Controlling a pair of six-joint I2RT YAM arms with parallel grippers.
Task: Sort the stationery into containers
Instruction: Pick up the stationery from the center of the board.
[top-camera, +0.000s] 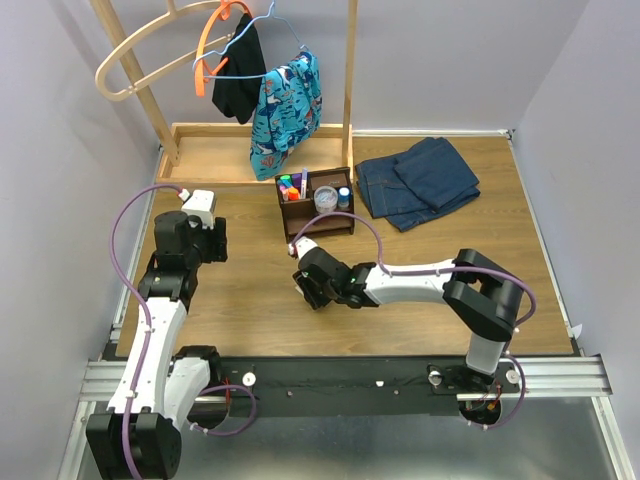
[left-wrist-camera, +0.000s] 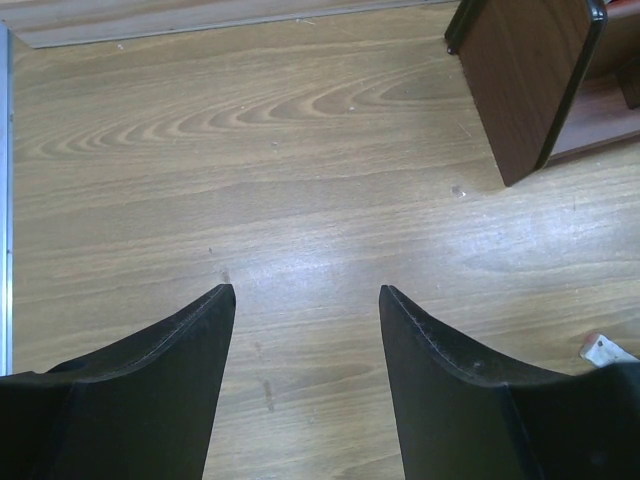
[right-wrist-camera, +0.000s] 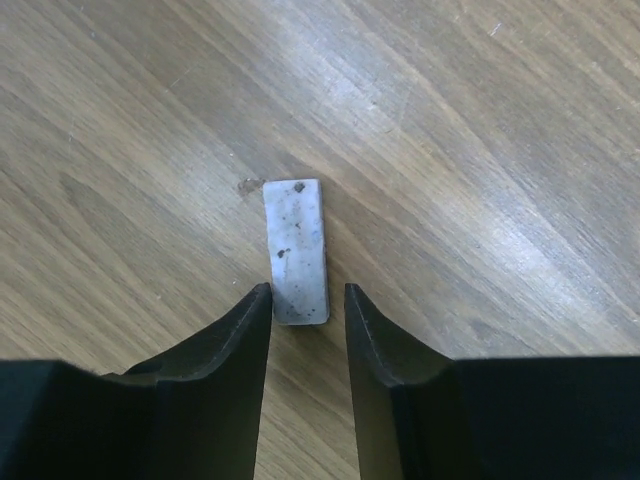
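The right end effector (right-wrist-camera: 307, 288) hangs low over the small white eraser (right-wrist-camera: 295, 245); its jaws stand a little apart and straddle the eraser's near end, with a sliver of gap showing on one side, so nothing is clamped yet. The eraser lies flat on the bare wooden surface (right-wrist-camera: 480, 150), speckled with dark marks. Its long axis runs almost straight away from the wrist, leaning slightly to the left at the far end, so the jaws bracket its short width, which looks like the right way to take it.

I judge the step in hand to be the pick-up of the eraser. The next move calls for bringing the jaws together on its narrow sides, low enough to bite the thin block without scraping the wood; then a lift and a carry to the dark brown organiser (top-camera: 315, 210), which stands just beyond this arm and already holds coloured markers (top-camera: 290, 185) and a clear round tub (top-camera: 326, 198).

The left end effector (left-wrist-camera: 307, 290) is spread wide over bare wood, holding nothing; the organiser's corner lies ahead and to its right.
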